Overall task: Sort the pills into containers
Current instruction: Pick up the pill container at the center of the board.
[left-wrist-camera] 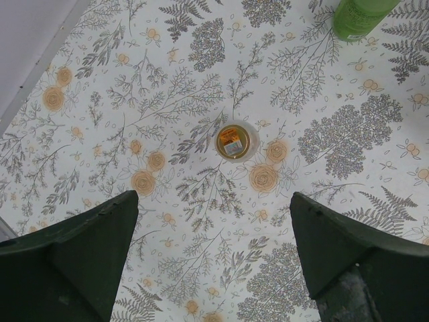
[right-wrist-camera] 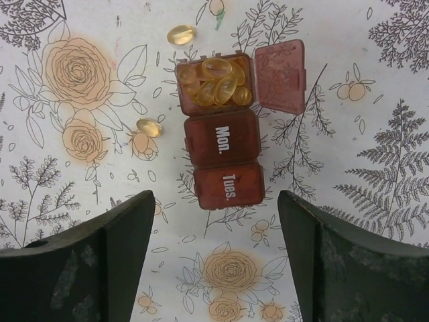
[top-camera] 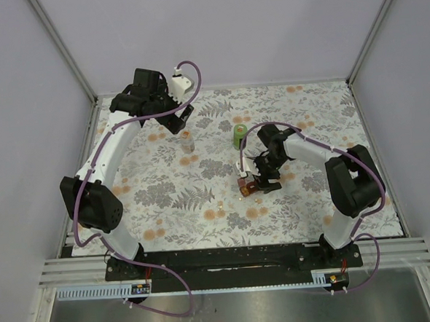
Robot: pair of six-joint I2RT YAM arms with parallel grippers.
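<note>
The right gripper (right-wrist-camera: pixel 214 198) is hanging with its dark fingers wide apart and gripping nothing, the near end of the small dark-red plastic pill box (right-wrist-camera: pixel 224 144) lying between them on the flower-printed cloth (top-camera: pixel 173 200). The box's "Tues." and "Mon." lids are lying shut while its far compartment is standing open, full of translucent yellow-orange oval pills (right-wrist-camera: pixel 214 84), with two more (right-wrist-camera: pixel 149 127) lying loose on the cloth just left of it. Farther back, the bright green cylindrical bottle (top-camera: pixel 240 135) is standing upright, and the left gripper (left-wrist-camera: pixel 214 201) is hovering, jaws spread and empty, near the small pale orange-labelled bottle (left-wrist-camera: pixel 232 141).

Pill box (right-wrist-camera: pixel 226 144) partly open, pills (right-wrist-camera: pixel 216 82) heaped inside
</note>
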